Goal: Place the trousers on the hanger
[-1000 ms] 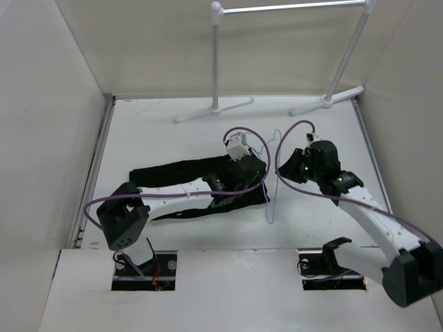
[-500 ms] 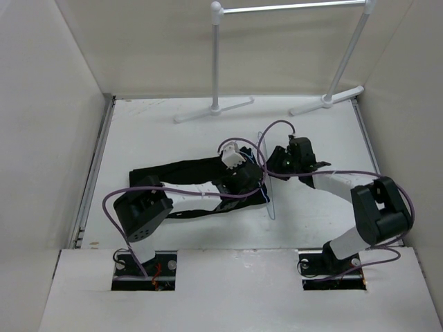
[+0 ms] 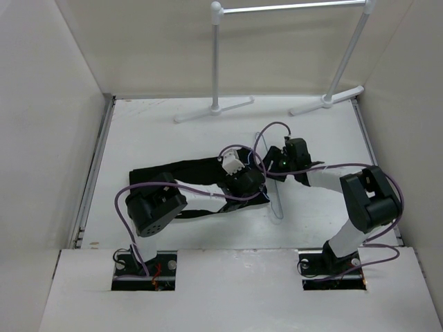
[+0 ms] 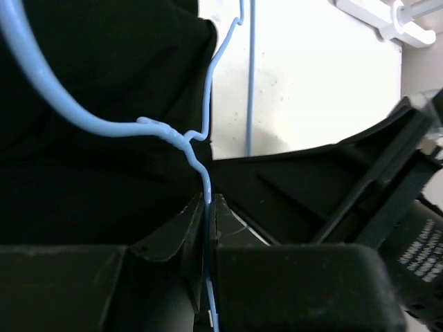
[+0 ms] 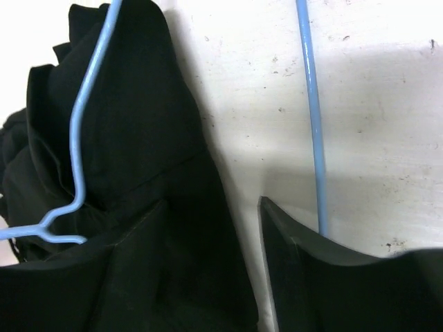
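Note:
The black trousers [image 3: 181, 168] lie flat across the middle of the table, waist end to the right. The hanger [image 3: 277, 207] is a thin pale blue wire lying over that waist end. My left gripper [image 3: 246, 182] sits on the waist end, shut on the hanger's wire [image 4: 205, 173], with the trousers [image 4: 97, 90] dark behind it. My right gripper [image 3: 274, 166] is low, right beside the left one, and open [image 5: 213, 204]. Its left finger is over the trousers' edge [image 5: 138, 131] and its right finger over bare table. One hanger wire [image 5: 311, 117] runs past the right finger.
A white clothes rack [image 3: 216, 62] stands at the back, its T-shaped feet [image 3: 214, 110] [image 3: 327, 101] on the table's far edge. Tall white walls close in the left, right and back. Purple cables loop over both arms.
My right arm has folded in and come down towards the trousers' waist end beside the left gripper, and its jaws have opened. The left gripper has kept its hold on the hanger.

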Controlling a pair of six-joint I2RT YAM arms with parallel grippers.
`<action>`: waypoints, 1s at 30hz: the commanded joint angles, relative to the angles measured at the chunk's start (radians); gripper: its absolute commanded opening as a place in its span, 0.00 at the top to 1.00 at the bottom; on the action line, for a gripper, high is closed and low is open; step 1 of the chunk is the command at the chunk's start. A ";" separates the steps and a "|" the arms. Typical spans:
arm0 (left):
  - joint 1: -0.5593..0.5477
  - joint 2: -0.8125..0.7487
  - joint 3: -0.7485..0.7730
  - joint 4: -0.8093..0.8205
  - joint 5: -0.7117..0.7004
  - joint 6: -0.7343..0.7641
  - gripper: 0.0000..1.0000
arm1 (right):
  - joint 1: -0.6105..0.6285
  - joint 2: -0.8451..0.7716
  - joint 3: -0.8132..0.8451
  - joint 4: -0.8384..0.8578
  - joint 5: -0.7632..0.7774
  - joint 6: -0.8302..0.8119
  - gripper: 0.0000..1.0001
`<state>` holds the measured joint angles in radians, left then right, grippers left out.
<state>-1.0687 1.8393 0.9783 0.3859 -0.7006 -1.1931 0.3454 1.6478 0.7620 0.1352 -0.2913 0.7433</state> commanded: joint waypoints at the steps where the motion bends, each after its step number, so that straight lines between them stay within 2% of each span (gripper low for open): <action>1: 0.005 -0.018 -0.023 0.010 -0.020 -0.040 1.00 | 0.004 0.015 0.037 0.038 -0.002 0.002 0.31; 3: 0.008 -0.031 -0.030 0.010 -0.020 -0.040 1.00 | 0.002 0.047 0.020 0.053 -0.026 0.013 0.27; 5: 0.013 -0.048 -0.043 0.010 -0.019 -0.039 0.99 | 0.007 0.069 -0.007 0.105 -0.078 0.050 0.31; 10: 0.023 -0.081 -0.078 0.008 -0.019 -0.039 0.99 | -0.004 0.057 -0.078 0.314 -0.189 0.197 0.75; 11: 0.026 -0.089 -0.085 0.008 -0.017 -0.037 0.99 | -0.012 0.041 -0.079 0.326 -0.195 0.214 0.81; 12: 0.031 -0.101 -0.096 0.008 -0.014 -0.036 0.99 | -0.019 0.026 -0.082 0.331 -0.193 0.226 0.84; 19: 0.083 -0.241 -0.199 -0.056 -0.005 0.001 0.99 | -0.058 -0.180 -0.093 0.238 -0.128 0.226 0.87; 24: 0.123 -0.342 -0.320 -0.077 0.030 0.050 0.99 | -0.098 -0.258 -0.124 0.162 -0.080 0.203 0.87; 30: 0.210 -0.524 -0.452 -0.186 0.032 0.099 0.99 | -0.188 -0.368 -0.213 0.133 -0.043 0.206 0.88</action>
<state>-0.8989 1.4040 0.5644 0.2699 -0.6502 -1.1439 0.2012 1.3361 0.5766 0.2729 -0.3832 0.9569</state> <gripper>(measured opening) 0.032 0.128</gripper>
